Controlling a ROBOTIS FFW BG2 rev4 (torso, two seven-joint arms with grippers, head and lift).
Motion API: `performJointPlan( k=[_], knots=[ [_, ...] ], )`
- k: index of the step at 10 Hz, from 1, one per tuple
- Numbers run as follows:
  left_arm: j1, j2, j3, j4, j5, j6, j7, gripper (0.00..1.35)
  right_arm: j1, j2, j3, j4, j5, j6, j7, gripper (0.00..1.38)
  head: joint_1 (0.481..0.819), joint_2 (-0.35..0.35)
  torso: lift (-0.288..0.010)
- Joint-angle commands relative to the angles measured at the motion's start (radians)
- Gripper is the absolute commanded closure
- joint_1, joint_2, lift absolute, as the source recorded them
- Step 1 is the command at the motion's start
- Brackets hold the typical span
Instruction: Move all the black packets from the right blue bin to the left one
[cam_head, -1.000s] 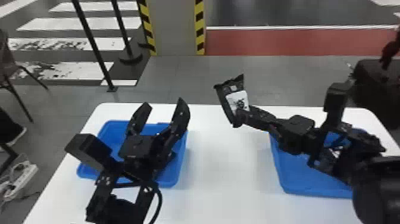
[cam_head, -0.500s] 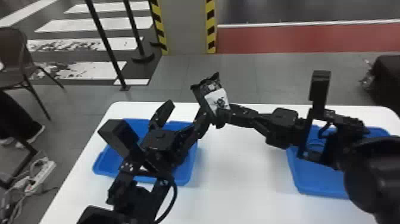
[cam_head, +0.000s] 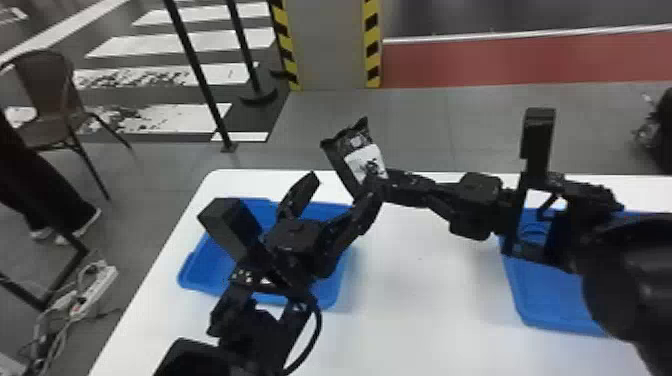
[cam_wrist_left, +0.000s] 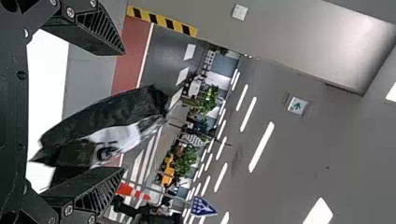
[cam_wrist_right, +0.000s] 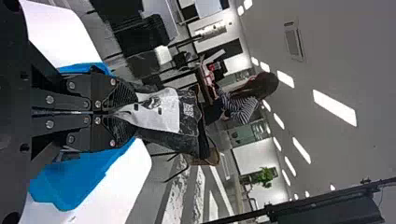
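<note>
We see the packet (cam_head: 364, 159) as a soft black pouch with creased, slightly shiny film, a white label and a ragged flat end. In the head view it appears up beyond the left bin's (cam_head: 192, 281) far right corner. Its long axis slants, the free end pointing up and toward our left. The right gripper (cam_head: 386, 184) has its ribbed fingers pinched together on the packet's label end. The left gripper (cam_head: 345, 179) is spread wide above the left bin, and in the left wrist view the packet shows between its fingers; whether they touch it, we cannot tell. The left bin is blue, shallow and round-cornered; right of it we see the matching right bin (cam_head: 552, 307), both on the smooth white table (cam_head: 425, 305).
</note>
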Motion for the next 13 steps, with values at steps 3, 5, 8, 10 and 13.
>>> performJointPlan(
  k=[3, 5, 8, 10, 13],
  knots=[
    [-0.064, -0.010, -0.026, 0.000, 0.007, 0.126, -0.011, 0.15, -0.044, 0.024, 0.061, 0.057, -0.033, -0.030, 0.006, 1.16, 0.682, 0.178, -0.110],
    [-0.057, -0.016, -0.012, 0.000, 0.010, 0.101, -0.011, 0.15, -0.049, 0.027, 0.095, 0.077, -0.044, -0.035, 0.006, 1.16, 0.682, 0.186, -0.110],
    [0.002, -0.028, 0.049, 0.000, 0.007, -0.056, 0.037, 0.15, 0.020, 0.015, 0.032, 0.006, 0.035, -0.050, -0.039, 1.16, 0.683, 0.230, -0.110],
    [-0.008, -0.028, 0.065, 0.000, 0.005, -0.144, 0.069, 0.15, 0.091, 0.023, -0.065, 0.008, 0.056, -0.033, -0.040, 1.16, 0.677, 0.238, -0.110],
    [-0.025, -0.014, 0.018, -0.012, 0.033, -0.065, 0.069, 0.15, 0.089, 0.026, -0.094, 0.008, 0.065, -0.028, -0.039, 1.16, 0.682, 0.197, -0.110]
  ],
)
